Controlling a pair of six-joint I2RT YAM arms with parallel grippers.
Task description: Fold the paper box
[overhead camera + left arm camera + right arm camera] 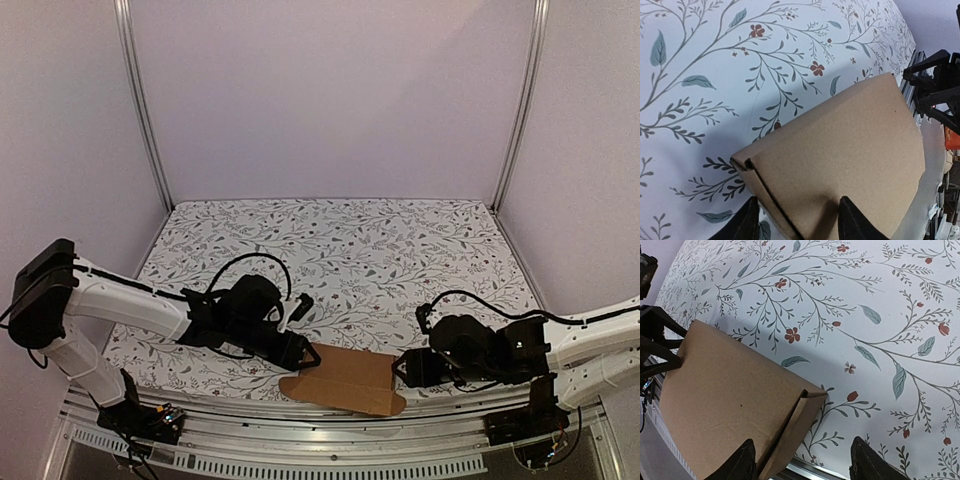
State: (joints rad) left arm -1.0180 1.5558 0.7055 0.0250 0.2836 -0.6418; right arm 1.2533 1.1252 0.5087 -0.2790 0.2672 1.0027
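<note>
The paper box [345, 380] is a brown cardboard piece lying low at the table's near edge, its side flaps partly folded up. My left gripper [305, 357] stands at its left end and my right gripper [405, 368] at its right end. In the left wrist view the paper box [840, 150] fills the middle. My left gripper [797, 222] is open and straddles its folded edge, one finger [855, 222] over the top panel and the other over the table. My right gripper [802, 465] is open, with one finger [742, 462] at the paper box [730, 395] and the other over the cloth.
A floral tablecloth [340, 250] covers the table. A metal rail [330, 425] runs along the near edge right under the box. Upright frame posts [145, 110] and plain walls close in the back and sides. The two arms face each other across the box.
</note>
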